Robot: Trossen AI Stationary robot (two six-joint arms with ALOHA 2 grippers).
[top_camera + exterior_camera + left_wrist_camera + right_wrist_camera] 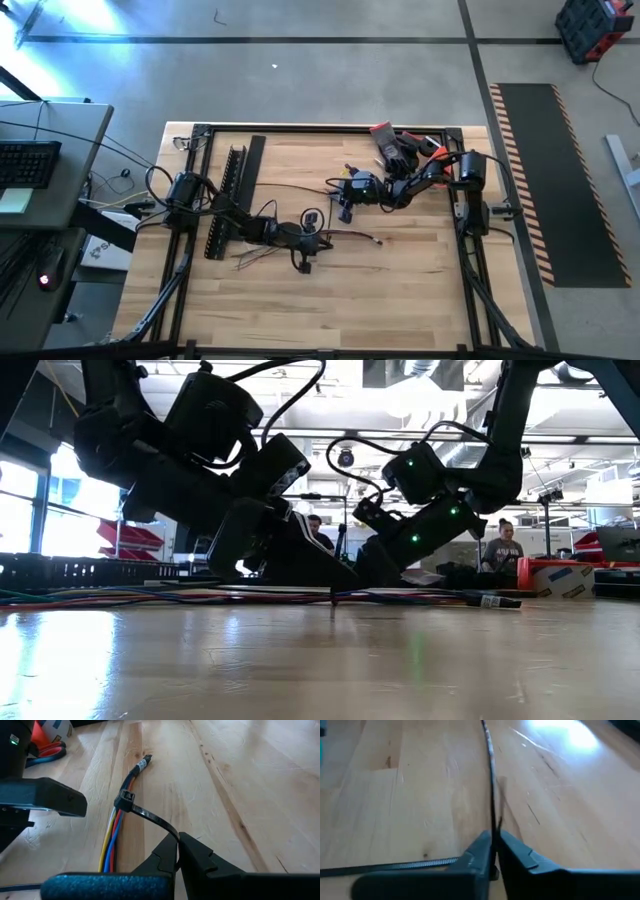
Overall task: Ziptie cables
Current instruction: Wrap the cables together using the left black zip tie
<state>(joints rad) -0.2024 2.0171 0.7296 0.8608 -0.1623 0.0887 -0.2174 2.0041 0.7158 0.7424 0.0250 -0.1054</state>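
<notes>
The left claw (177, 851) is pressed together on the tail of a ziptie (150, 816), which is already looped round the cables (116, 827) with its head sitting on top of the bunch. The right claw (494, 851) is pressed together too, pinching a thin dark line that runs away from it across the table (400, 300); I can't tell whether that is a cable or another tie. A second ziptie (395, 866) lies flat beside it. The cables lie along the middle of the table, between the two arms. By my reckoning the loop is made and the tightening is under way or nearly finished, with the tail untrimmed. Towards the near edge the wood is open; the rail (232, 195) crowds the left side and tools (400, 148) the far right corner.
</notes>
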